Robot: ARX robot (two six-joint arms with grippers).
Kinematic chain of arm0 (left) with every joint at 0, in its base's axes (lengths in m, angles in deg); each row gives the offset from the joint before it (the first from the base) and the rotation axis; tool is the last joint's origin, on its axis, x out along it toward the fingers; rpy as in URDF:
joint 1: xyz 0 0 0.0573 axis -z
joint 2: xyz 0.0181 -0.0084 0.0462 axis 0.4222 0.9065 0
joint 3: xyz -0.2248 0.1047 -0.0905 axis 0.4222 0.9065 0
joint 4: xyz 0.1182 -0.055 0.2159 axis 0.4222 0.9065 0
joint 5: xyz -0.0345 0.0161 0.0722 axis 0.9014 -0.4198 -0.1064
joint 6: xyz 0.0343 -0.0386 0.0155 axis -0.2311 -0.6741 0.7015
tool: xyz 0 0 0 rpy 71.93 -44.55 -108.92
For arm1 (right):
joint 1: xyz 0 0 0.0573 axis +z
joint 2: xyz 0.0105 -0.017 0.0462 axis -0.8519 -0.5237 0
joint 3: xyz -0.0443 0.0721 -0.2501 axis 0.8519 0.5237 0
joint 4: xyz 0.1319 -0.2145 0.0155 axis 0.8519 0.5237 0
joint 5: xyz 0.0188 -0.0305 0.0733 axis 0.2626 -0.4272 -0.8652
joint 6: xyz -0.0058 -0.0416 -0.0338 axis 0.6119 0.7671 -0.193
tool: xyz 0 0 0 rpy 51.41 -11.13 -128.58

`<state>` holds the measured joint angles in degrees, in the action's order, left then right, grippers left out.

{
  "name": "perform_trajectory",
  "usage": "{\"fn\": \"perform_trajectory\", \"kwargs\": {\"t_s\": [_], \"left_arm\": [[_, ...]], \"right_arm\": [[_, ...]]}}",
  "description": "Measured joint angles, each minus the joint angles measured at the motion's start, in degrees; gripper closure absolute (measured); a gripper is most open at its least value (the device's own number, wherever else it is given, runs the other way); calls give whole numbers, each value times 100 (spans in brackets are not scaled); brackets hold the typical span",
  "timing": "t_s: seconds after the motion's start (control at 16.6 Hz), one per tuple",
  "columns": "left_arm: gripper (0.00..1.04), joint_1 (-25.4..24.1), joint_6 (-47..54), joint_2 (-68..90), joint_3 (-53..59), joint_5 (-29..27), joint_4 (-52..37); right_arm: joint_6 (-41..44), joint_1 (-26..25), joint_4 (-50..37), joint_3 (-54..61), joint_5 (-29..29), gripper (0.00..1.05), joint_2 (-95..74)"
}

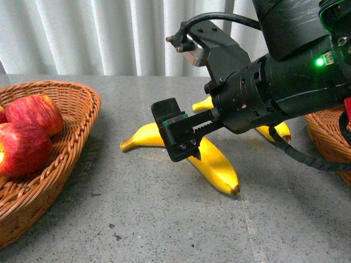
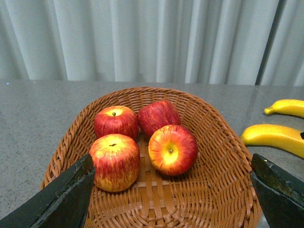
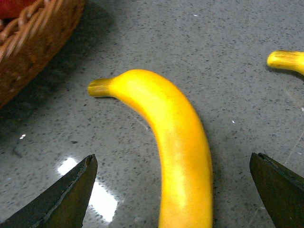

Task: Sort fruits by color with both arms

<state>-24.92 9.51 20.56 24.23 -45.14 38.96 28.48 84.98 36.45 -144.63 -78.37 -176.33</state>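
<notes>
The left wicker basket (image 1: 82, 109) holds four red apples, two at the back (image 2: 116, 121) (image 2: 159, 116) and two in front (image 2: 114, 161) (image 2: 172, 149), crowded together. The left gripper (image 2: 172, 161) points at this basket, its black fingers (image 2: 66, 194) spread wide and empty. Just right of the basket, a curved banana (image 1: 216, 164) lies on the grey speckled tabletop (image 1: 137, 219), with its stem end toward the basket. The right gripper (image 3: 173, 159) hangs low over that banana, its fingers (image 3: 66, 194) parted to either side and clear of the peel. Farther from the basket, a second banana (image 1: 279, 131) is partly hidden behind the right arm. Farthest right is another wicker basket (image 1: 326, 137).
</notes>
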Motion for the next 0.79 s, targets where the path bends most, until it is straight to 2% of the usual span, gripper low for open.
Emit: {"fn": "perform_trajectory", "kwargs": {"t_s": [0.18, 0.79], "left_arm": [[7, 0, 0, 0, 0, 0, 0], [7, 0, -2, 0, 0, 0, 2]], "right_arm": [[44, -35, 81, -140, 254, 7, -216], [96, 17, 278, -275, 361, 7, -452]]}}
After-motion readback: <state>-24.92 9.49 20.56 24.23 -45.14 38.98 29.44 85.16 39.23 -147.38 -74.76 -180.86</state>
